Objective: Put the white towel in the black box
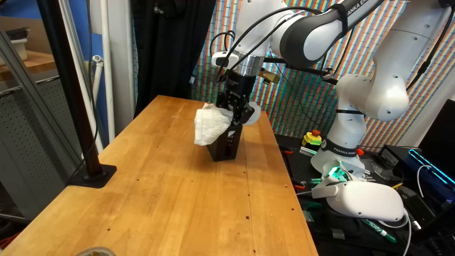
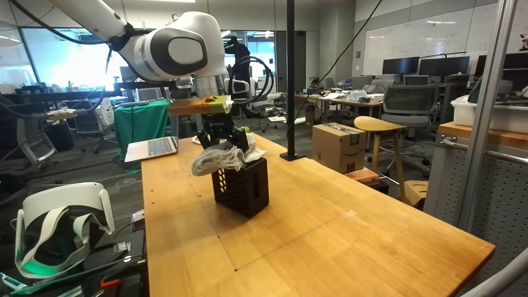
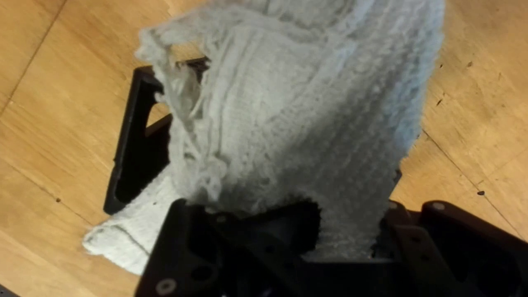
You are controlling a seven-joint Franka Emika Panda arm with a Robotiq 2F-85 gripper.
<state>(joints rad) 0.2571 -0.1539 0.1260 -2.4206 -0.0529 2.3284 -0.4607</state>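
The gripper (image 3: 347,232) had its jaws clamped on the white towel (image 1: 212,124), right over the open top of the black perforated box (image 2: 246,189); on two sides the towel reached past it. The box stood upright on the wooden worktop (image 1: 160,188).

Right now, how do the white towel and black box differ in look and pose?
Colour: the white towel is pale; the black box is dark.
Surface: the towel is ribbed cloth with a frayed edge; the box looks rigid, with perforations.
Pose: the towel is crumpled at the top of the box and juts out beyond it; the box stands upright on the table.
Shared: both show in all three views.
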